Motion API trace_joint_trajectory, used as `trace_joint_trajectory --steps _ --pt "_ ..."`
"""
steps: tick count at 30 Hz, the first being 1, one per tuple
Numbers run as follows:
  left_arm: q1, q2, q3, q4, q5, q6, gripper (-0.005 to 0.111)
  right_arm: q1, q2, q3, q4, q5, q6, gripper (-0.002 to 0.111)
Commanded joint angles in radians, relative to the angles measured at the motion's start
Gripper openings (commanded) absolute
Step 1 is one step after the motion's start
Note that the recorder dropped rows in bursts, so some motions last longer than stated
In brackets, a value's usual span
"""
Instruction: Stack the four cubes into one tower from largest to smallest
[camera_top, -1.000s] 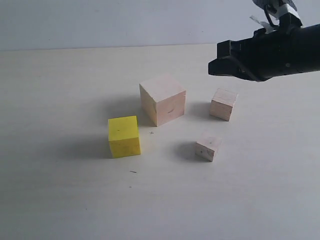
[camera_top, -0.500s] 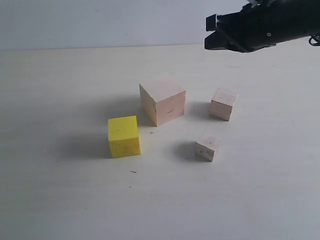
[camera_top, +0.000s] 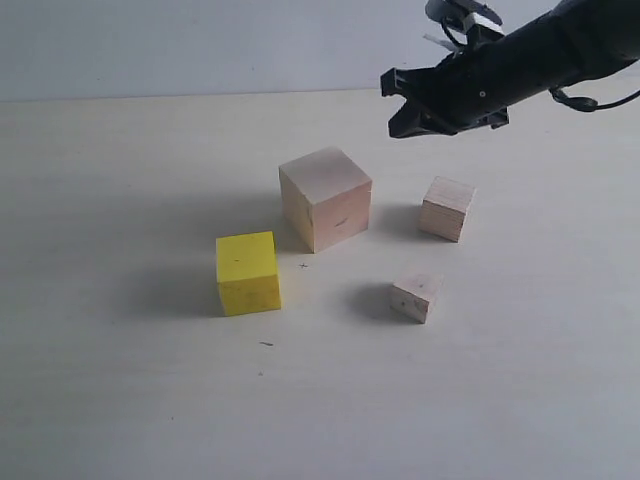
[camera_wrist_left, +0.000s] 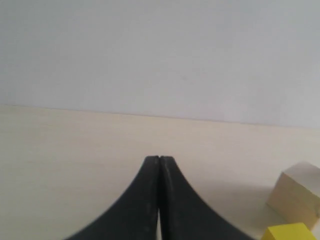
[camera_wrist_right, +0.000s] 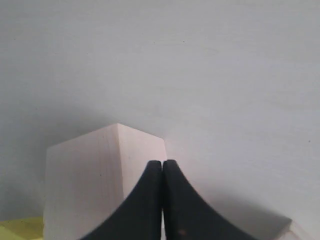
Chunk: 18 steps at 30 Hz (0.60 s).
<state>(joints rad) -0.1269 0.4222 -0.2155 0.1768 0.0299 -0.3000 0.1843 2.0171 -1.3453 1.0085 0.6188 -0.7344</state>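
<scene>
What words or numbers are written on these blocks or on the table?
None: no words, numbers or labels can be read anywhere.
The big wood cube, yellow cube, small wood cube and smallest wood cube bear no writing.
The table has a small cross mark, too tiny to call a letter.

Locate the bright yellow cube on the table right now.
In the exterior view, the bright yellow cube sits left of centre on the pale table, left of and nearer the camera than the large pale wooden cube, apart from it.
</scene>
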Motion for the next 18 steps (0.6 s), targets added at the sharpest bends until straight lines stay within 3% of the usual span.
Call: trace_joint_trajectory --steps 1,8,15,18 --pt "-0.098 0.156 -0.100 -0.004 0.039 0.067 0.000 0.003 0.039 -0.011 -0.001 0.010 0.003 0.000" --pt "-0.152 0.354 -0.228 -0.007 0.080 0.065 0.000 0.003 0.081 -0.011 0.008 0.019 0.003 0.000" --pt "-0.152 0.380 -0.242 -0.007 0.026 0.031 0.000 0.075 0.090 -0.051 -0.014 0.059 -0.001 0.000" --pt "-0.152 0.380 -0.242 -0.007 0.024 0.031 0.000 0.107 0.091 -0.059 -0.135 0.036 0.116 0.000"
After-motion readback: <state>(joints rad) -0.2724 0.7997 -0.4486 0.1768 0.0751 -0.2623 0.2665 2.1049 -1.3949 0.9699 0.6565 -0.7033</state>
